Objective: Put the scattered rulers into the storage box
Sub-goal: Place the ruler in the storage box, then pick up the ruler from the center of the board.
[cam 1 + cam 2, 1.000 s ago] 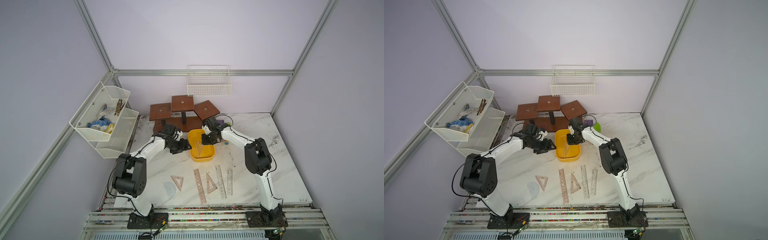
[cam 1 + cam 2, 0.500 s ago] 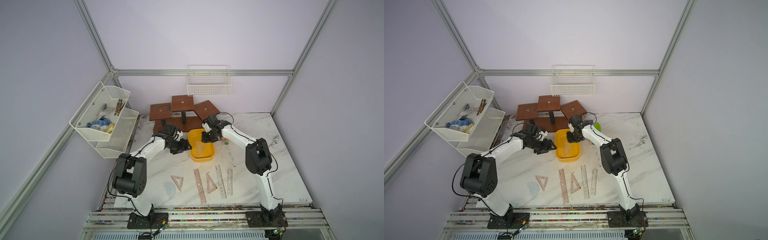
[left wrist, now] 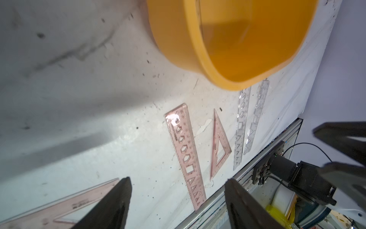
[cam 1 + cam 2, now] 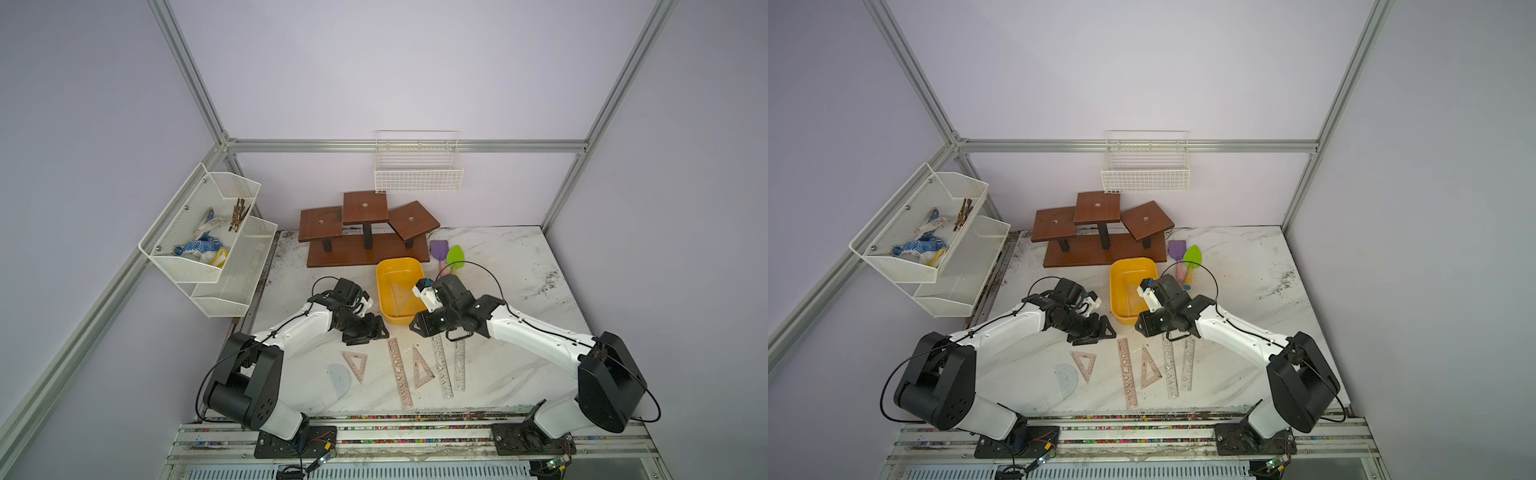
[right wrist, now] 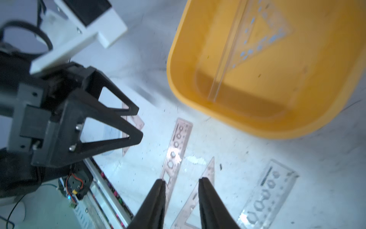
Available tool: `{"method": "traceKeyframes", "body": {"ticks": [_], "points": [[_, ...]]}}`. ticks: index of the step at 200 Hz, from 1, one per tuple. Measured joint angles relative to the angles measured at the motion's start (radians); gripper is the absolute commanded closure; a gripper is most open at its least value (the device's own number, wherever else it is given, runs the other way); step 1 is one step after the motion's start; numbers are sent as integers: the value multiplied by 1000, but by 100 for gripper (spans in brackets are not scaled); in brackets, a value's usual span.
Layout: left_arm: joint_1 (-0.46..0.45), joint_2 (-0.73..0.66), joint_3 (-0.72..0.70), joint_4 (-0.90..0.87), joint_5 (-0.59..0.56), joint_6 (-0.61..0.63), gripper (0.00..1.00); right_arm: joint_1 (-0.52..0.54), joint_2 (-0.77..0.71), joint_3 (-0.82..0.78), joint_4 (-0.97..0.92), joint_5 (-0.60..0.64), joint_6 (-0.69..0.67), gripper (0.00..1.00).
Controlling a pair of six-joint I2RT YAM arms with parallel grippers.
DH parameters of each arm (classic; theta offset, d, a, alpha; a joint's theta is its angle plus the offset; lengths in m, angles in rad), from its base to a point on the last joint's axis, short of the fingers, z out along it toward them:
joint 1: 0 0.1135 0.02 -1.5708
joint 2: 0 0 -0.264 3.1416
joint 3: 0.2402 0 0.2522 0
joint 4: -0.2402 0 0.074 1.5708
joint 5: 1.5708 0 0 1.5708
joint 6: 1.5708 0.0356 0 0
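- Jaws on my right gripper are standing slightly apart and gripping nothing. They are hovering just above the box-side tip of the pink set square.
- That piece is lying flat, its long axis running from the storage box toward the front rail. I am judging the jaws need to close across it, not along it.
- My left gripper is holding its jaws wide and empty beside the long pink ruler. The right arm is looking nearer to the set square.
- I am counting six rulers lying on the worktop:
  - three straightedges: the pink one and two clear rulers
  - two set squares, counting the smaller set square
  - one bluish protractor
- One storage box is sitting just beyond both grippers, holding at least one clear set square. I cannot tell whether it is holding more.
- Two toy shovels are lying behind it.
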Motion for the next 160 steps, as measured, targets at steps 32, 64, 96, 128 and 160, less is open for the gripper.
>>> {"method": "traceKeyframes", "body": {"ticks": [32, 64, 96, 128, 160], "points": [[-40, -18, -85, 35, 21, -47, 23, 81, -44, -209, 102, -50, 71, 65], [-53, -19, -124, 89, 40, -76, 25, 116, -45, -287, 209, -78, 126, 66], [-54, -13, -131, 127, 60, -93, 28, 142, -8, -294, 307, -101, 162, 67], [-54, 3, -136, 153, 83, -95, 29, 159, 54, -293, 359, -113, 184, 67], [-54, 3, -158, 159, 90, -98, 30, 169, 106, -291, 384, -125, 193, 67]]}}
